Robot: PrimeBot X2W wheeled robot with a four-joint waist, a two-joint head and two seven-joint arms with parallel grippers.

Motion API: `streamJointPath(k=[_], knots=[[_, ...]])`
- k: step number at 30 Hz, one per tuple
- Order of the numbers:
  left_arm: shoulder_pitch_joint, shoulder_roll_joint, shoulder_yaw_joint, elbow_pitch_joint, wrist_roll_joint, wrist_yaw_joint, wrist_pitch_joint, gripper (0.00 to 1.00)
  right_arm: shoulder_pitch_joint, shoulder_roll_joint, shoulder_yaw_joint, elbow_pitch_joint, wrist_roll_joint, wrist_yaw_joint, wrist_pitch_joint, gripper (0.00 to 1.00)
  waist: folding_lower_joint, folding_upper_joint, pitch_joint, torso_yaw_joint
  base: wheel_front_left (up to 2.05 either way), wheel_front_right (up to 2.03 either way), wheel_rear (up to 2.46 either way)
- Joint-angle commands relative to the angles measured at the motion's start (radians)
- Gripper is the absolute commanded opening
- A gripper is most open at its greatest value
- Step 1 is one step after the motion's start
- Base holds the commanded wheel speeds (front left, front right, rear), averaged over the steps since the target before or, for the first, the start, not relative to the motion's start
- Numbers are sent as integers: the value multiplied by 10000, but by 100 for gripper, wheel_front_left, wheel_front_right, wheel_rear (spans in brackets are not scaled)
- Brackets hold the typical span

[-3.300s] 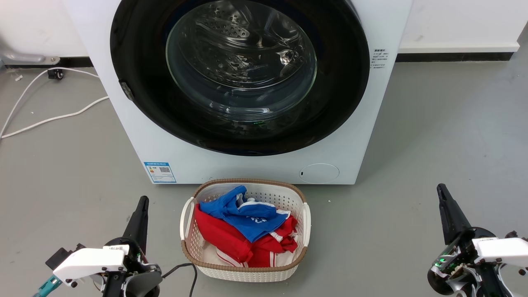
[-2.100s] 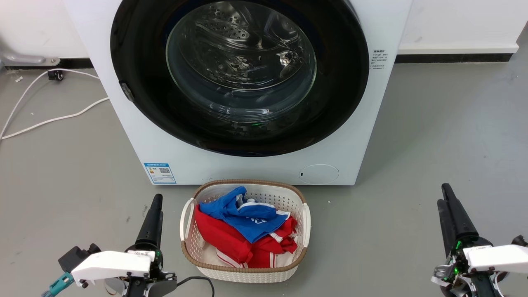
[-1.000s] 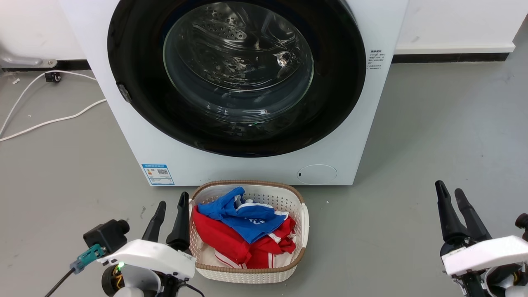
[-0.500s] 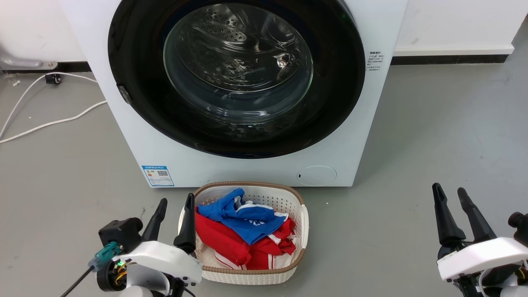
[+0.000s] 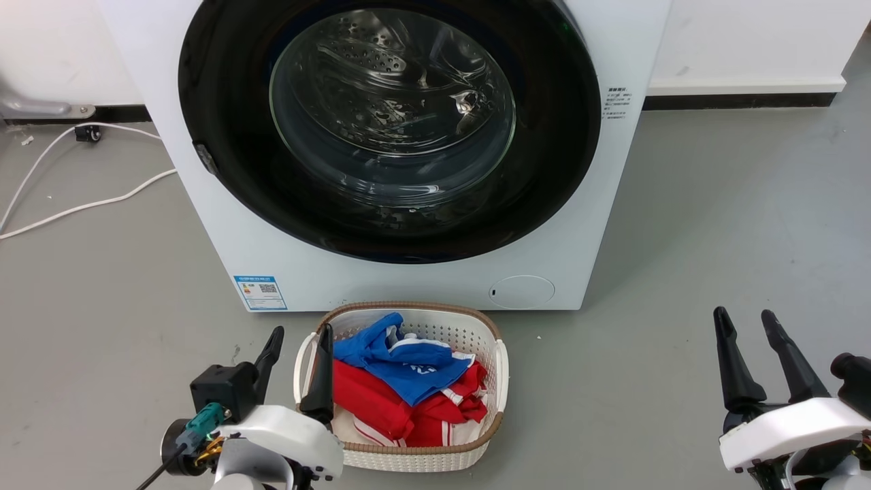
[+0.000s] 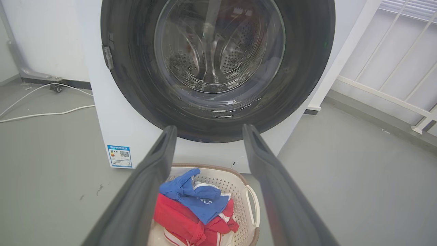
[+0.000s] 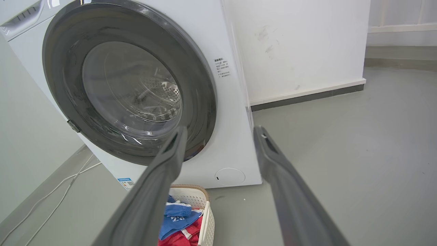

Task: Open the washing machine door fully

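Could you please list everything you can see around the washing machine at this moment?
washing machine: one, white, upper centre of the head view.
washing machine door: one, black rim with clear glass, closed on the machine's front.
label: one, blue, low left on the machine's front.
round cap: one, white, low right on the front.
laundry basket: one, white with brown rim, on the floor before the machine.
blue garment: one, lying on the red garment, both in the basket.
cable: two strands, white, on the floor left of the machine.
left gripper: one, dark fingers apart, at the basket's left edge.
right gripper: one, dark fingers apart, lower right.
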Motion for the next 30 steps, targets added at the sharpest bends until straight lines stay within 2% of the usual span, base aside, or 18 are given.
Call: streamJointPath(k=[1, 30], knots=[[-181, 69, -40, -22, 208, 19, -82, 100, -3, -39, -5, -124, -176, 21, -60, 100, 0, 0, -4, -2, 0, 0, 0], [-229, 67, -187, 423, 1967, 254, -699, 100, 148, 8, 72, -292, -2138, 22, -206, 100, 0, 0, 34, 3, 0, 0, 0]])
